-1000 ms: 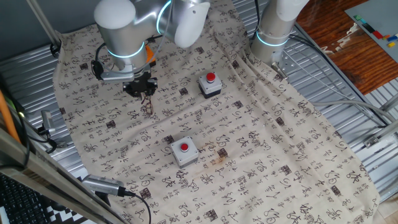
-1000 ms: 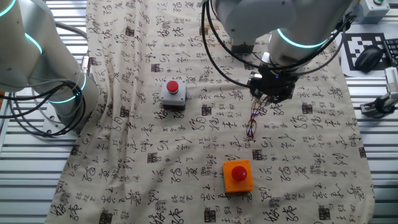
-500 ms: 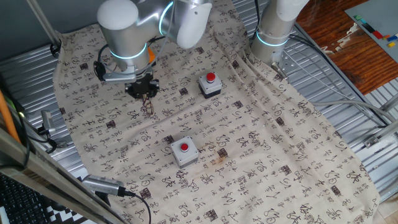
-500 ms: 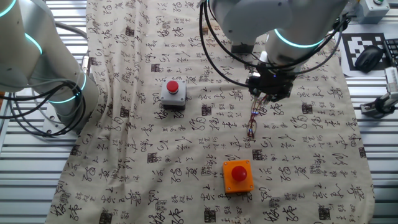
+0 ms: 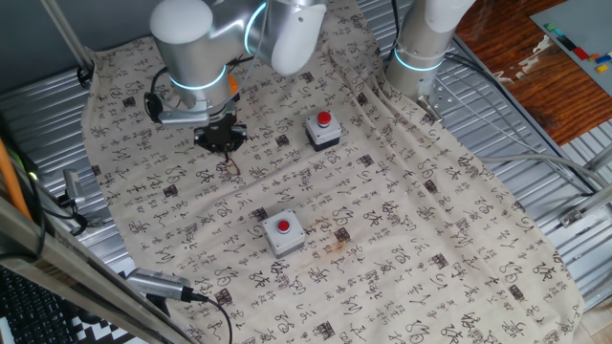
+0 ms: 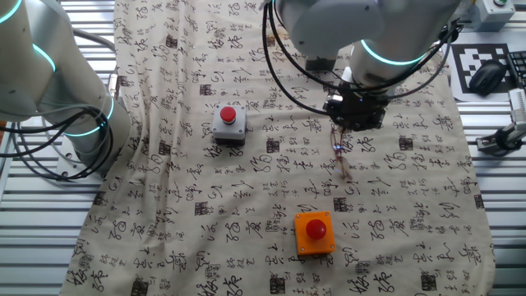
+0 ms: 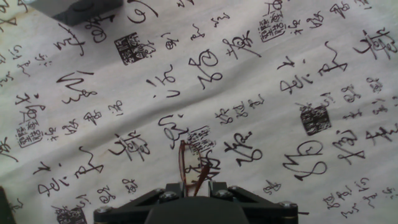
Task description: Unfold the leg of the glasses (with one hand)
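- Gripper: black two-finger unit on the silver arm, poised above the cloth over the half of the table away from the second arm. In the hand view the fingers sit close together at the bottom edge with the wire frame coming out from between them; the jaws are closed on it.
- Glasses: thin reddish-brown wire frame, pinched at one end. One lens rim stands out from the fingertips in the hand view. In the other fixed view a thin part hangs down from the gripper toward the cloth; whether its tip touches the cloth cannot be told. In one fixed view only a short dark streak shows under the gripper.
- Cloth: beige, printed with black characters, covering the table top, wrinkled near the arm bases.
- Grey button box: red button on top, resting on the cloth, well apart from the gripper.
- Orange button box: red button on top, on the cloth, near the hanging end of the glasses but apart from it.
- Second arm: silver, with lit cyan rings, standing at the table edge.
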